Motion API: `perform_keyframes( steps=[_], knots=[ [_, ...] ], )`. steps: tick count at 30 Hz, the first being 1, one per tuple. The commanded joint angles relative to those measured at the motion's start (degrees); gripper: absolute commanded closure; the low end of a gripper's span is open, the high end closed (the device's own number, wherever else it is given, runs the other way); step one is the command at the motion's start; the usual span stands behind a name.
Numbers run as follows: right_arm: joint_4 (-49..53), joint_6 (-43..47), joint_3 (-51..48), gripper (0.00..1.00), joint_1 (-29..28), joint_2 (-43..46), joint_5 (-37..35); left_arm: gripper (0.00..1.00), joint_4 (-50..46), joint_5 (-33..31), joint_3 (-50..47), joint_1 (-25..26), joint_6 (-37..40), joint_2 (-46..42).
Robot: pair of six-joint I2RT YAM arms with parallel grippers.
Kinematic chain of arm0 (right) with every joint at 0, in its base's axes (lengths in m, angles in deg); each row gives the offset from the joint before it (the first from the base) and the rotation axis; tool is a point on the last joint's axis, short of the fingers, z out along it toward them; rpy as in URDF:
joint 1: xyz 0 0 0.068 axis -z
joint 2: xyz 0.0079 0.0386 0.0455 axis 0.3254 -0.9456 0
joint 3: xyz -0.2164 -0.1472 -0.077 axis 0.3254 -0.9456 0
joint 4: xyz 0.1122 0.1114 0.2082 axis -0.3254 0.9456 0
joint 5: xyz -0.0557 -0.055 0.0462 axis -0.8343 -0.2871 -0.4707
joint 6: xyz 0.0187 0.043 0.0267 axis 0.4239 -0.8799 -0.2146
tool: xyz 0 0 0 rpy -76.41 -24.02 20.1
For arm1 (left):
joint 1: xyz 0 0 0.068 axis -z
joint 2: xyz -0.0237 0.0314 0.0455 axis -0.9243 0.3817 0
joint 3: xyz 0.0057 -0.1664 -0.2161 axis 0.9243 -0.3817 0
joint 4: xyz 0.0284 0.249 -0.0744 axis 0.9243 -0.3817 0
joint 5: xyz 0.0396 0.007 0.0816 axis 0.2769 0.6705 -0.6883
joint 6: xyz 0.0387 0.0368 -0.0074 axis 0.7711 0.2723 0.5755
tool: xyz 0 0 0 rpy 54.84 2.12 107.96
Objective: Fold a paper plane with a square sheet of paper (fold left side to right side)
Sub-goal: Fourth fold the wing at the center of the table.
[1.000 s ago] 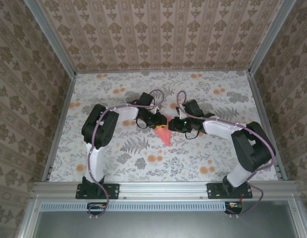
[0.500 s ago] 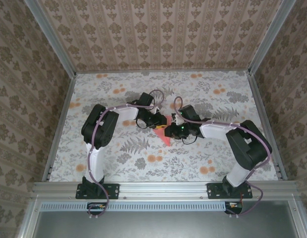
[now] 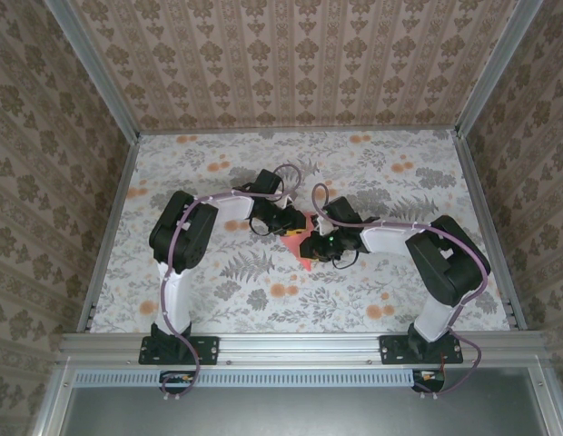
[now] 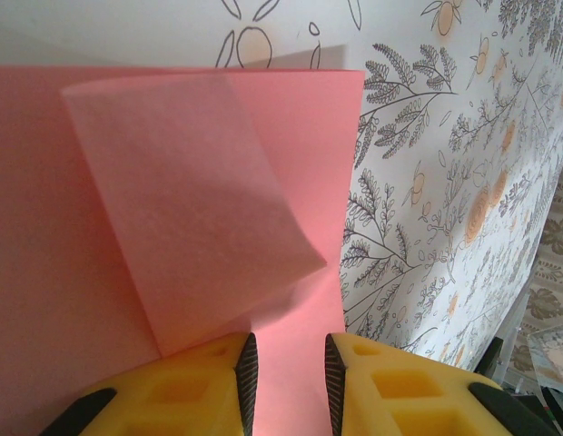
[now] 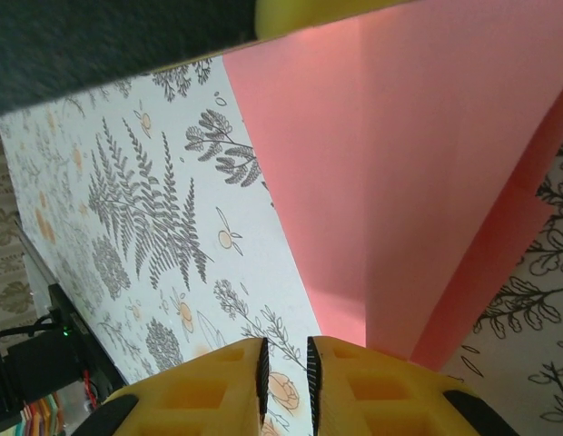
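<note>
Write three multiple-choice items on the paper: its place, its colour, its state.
1. Where is the sheet of paper?
A. far left corner
B. middle of the table, between the left gripper and the right gripper
C. on the front rail
2. Its colour?
A. blue
B. white
C. salmon-pink
3. Its state?
A. folded, a flap lying over it
B. flat, unfolded
C. crumpled ball
Key: 1 B, the top view shows it between both grippers; 2 C, pink in both wrist views; 3 A, the left wrist view shows the flap.
</note>
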Motion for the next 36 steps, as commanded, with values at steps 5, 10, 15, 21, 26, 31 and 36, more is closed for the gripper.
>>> perform_keyframes(
  steps=[5,10,15,21,26,31,36],
  knots=[
    [5.9,3.0,1.9,0.78,-0.8,-1.2,-1.7,0.70,-3.5,-2.1,-2.1,0.1,0.6,1.3],
    [6.0,3.2,1.7,0.78,-1.0,-1.7,-1.1,0.70,-3.5,-2.1,-2.1,0.1,0.7,1.3],
    [6.8,3.4,1.4,0.78,-1.2,-1.8,-1.7,0.70,-3.7,-2.1,-1.9,0.1,0.7,1.3],
    [8.3,4.4,1.7,0.78,-1.4,-2.1,-2.5,0.70,-3.8,-2.1,-1.9,0.0,0.7,1.4],
    [9.1,4.9,2.0,0.78,-1.5,-2.5,-3.0,0.70,-3.8,-2.1,-1.9,0.0,0.7,1.4],
    [9.8,5.3,1.9,0.78,-1.8,-2.5,-2.7,0.70,-3.8,-2.2,-1.9,0.0,0.7,1.4],
    [10.2,5.3,1.5,0.78,-2.1,-2.4,-2.3,0.70,-3.6,-2.3,-2.2,0.0,0.7,1.4]
  ],
)
